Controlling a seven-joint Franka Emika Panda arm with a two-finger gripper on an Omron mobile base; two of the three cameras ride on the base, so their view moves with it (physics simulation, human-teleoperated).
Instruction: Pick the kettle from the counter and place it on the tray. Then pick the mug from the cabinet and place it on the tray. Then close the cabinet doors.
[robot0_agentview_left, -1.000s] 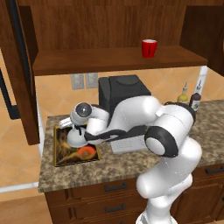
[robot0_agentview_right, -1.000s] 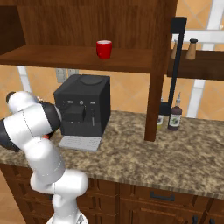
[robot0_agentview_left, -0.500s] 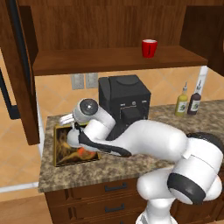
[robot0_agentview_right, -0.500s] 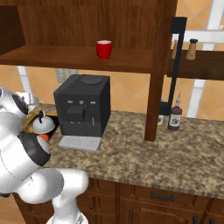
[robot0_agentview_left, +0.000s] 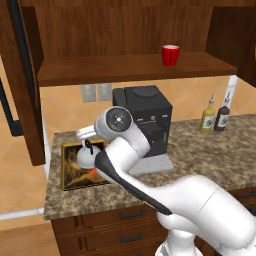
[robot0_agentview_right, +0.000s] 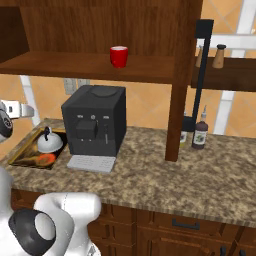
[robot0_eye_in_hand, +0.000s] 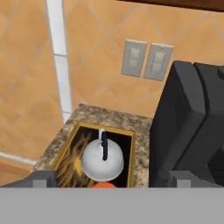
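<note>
One kettle sits on the tray; the pincer hangs above it, spread wide, holding nothing.

Both base views share the tray; hand view looks down nearer.

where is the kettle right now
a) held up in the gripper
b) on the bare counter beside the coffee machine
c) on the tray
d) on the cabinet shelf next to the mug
c: the kettle sits on the tray left of the coffee machine, with nothing gripping it.
</note>
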